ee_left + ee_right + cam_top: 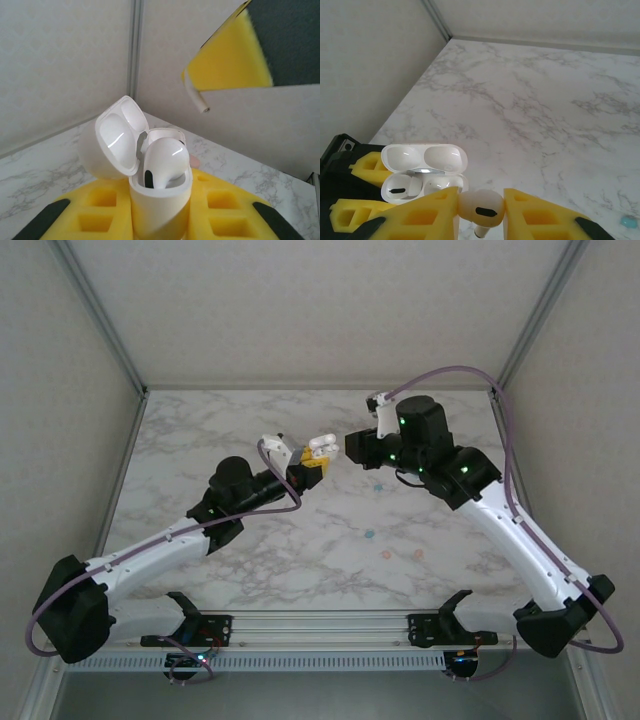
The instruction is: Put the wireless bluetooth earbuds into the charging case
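Note:
The white charging case (320, 447) is held up above the table with its lid open, my left gripper (308, 468) shut on its body (159, 205). One white earbud (165, 160) sits in the case's left slot (400, 189); the slot beside it is bare. My right gripper (352, 446) hovers just right of the case, shut on a second white earbud (482, 210) between its yellow pads (420, 215), stem pointing down. In the left wrist view that stem (198, 100) pokes out below the right gripper's pad, above and to the right of the case.
Tiny teal pieces (378, 483) (369, 535) and two pink pieces (387, 554) (417, 554) lie on the marble table (250, 430) right of centre, below the right arm. One teal piece (627, 221) shows at the right wrist view's lower right. Walls enclose three sides.

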You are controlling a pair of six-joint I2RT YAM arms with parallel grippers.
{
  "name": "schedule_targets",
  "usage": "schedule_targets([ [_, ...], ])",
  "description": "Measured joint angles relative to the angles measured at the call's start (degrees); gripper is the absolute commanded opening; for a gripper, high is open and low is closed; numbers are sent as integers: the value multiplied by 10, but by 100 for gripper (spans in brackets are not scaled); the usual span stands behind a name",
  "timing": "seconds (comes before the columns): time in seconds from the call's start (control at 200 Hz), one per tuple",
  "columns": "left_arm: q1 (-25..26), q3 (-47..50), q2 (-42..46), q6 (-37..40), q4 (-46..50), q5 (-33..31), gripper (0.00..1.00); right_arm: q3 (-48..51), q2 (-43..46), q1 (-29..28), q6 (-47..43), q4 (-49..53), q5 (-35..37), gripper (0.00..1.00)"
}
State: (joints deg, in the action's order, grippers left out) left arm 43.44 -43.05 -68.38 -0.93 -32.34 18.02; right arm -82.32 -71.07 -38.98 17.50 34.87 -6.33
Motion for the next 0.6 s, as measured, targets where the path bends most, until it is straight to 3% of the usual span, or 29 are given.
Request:
schedule_targets([
  [0.601, 4, -5, -7, -2, 0, 10, 12, -14, -29, -11, -19, -25, -12, 27],
])
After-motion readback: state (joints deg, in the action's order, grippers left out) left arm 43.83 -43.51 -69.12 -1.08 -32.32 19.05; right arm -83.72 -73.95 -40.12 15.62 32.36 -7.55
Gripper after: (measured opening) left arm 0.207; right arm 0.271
